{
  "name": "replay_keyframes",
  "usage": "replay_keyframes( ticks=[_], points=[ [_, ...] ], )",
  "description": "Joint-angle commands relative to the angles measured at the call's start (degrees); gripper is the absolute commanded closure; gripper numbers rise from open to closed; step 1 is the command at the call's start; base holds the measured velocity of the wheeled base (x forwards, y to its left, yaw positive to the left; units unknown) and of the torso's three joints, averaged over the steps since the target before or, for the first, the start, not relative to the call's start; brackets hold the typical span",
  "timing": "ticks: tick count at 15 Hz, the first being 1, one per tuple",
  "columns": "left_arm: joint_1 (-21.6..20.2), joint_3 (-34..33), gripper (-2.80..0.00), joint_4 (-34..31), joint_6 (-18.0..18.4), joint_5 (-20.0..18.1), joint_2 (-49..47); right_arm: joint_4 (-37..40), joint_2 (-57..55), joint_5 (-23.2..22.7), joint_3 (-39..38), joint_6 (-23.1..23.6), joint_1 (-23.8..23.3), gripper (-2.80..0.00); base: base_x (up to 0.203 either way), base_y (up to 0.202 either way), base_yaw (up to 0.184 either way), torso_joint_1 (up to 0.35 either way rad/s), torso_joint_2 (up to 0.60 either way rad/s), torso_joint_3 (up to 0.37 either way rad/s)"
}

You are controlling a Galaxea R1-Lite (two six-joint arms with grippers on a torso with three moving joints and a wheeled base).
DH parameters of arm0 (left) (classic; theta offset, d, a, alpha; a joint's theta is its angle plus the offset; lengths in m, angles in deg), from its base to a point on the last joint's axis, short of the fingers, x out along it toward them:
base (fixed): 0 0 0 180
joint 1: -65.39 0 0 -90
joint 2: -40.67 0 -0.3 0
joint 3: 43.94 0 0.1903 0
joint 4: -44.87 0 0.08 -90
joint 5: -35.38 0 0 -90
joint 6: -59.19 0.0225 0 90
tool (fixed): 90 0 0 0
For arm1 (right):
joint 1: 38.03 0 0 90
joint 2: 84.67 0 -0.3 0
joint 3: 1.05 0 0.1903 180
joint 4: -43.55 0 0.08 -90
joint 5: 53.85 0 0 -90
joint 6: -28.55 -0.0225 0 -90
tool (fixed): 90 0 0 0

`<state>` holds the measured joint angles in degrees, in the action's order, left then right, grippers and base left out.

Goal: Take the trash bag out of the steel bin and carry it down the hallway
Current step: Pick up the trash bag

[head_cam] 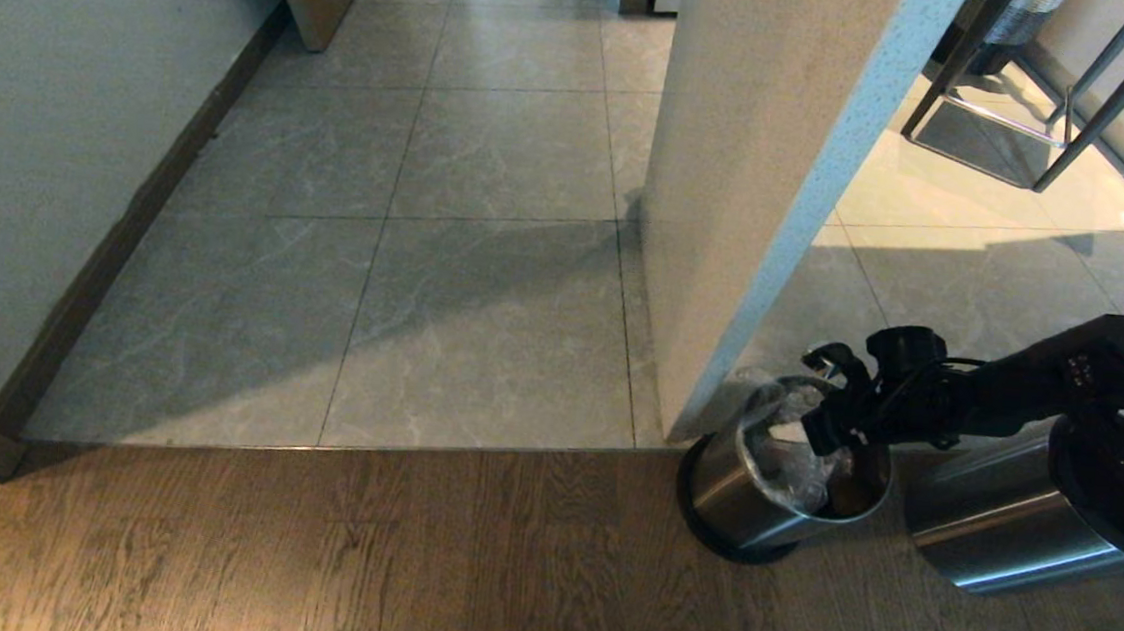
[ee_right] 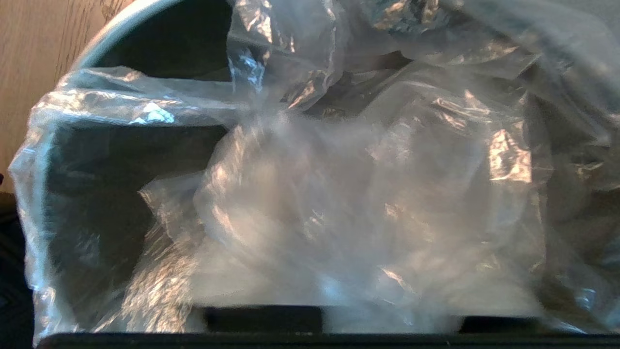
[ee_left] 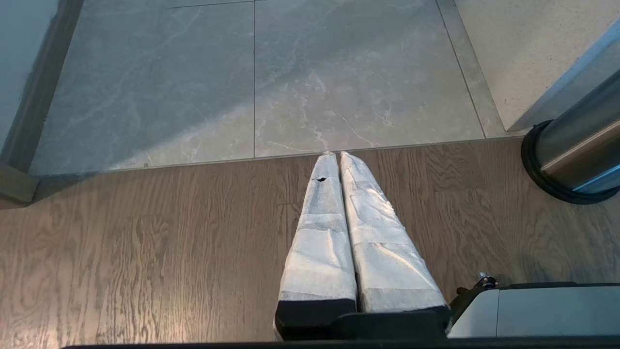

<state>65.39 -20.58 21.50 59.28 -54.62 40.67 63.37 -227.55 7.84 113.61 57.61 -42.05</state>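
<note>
The steel bin stands on the wood floor by the wall corner, on a black base ring. The trash bag, clear crinkled plastic, sits bunched in its mouth. My right gripper reaches from the right and is down at the bin's opening, in among the plastic. In the right wrist view the trash bag fills nearly everything and covers the gripper; the bin's rim curves behind it. My left gripper hangs shut and empty over the wood planks. The hallway of grey marble-look tiles runs ahead.
A second steel cylinder stands just right of the bin, under my right arm. The pale wall corner rises right behind the bin. A dark baseboard lines the left wall. Metal stool legs stand at the far right.
</note>
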Motion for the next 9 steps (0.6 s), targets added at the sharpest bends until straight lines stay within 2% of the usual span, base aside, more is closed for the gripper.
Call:
replay_keyframes(
  ticks=[1, 7, 9],
  points=[
    [0.0, 0.0, 0.0, 0.0, -0.01, 0.0, 0.0, -0.05, 1.02, -0.17, -0.48, -0.1, 0.07, 0.0, 0.0, 0.0, 0.0, 0.0, 0.0, 0.0],
    [0.0, 0.0, 0.0, 0.0, -0.01, 0.0, 0.09, 8.04, 9.24, -0.52, -4.32, -0.6, -0.32, 0.0, 0.0, 0.0, 0.0, 0.0, 0.0, 0.0],
    [0.0, 0.0, 0.0, 0.0, -0.01, 0.0, 0.0, 8.79, 12.57, -0.65, -5.83, -3.67, -0.52, 0.0, 0.0, 0.0, 0.0, 0.0, 0.0, 0.0]
  ],
)
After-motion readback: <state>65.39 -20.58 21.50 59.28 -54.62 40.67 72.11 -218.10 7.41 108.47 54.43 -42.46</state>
